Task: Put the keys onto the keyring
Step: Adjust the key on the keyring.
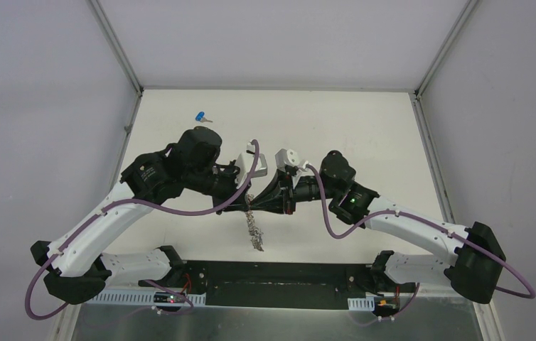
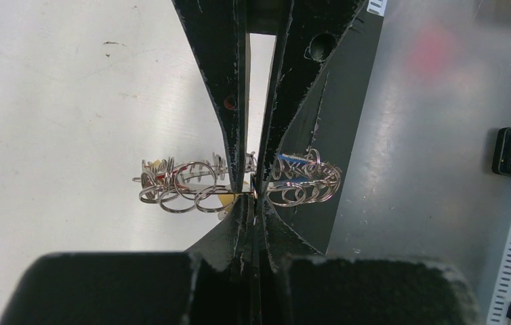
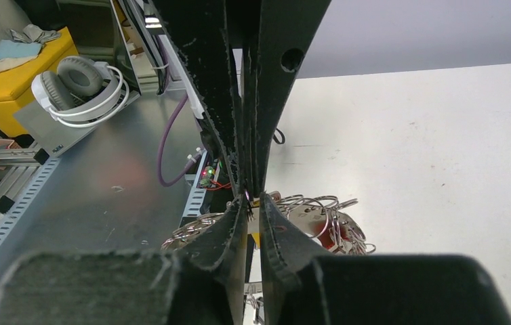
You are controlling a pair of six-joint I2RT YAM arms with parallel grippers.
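The left gripper (image 2: 253, 198) has its jaws clenched on the wire of the keyring (image 2: 192, 186). The ring crosses between the jaws, and bunches of small silver rings and keys hang out on both sides of them. The right gripper (image 3: 254, 203) meets it from the opposite side, tip against tip. Its jaws stand almost together at the ring, with only a thin slit between them. It cannot be told if they already pinch the wire.

The blue key (image 1: 200, 117) lies loose on the table (image 1: 365, 142), well apart from both pairs of jaws, so it is not yet on the ring. A yellowish piece shows just under the ring beside the left jaws, but it is too hidden to name. At least one key is left to thread, so the task is not finished yet.
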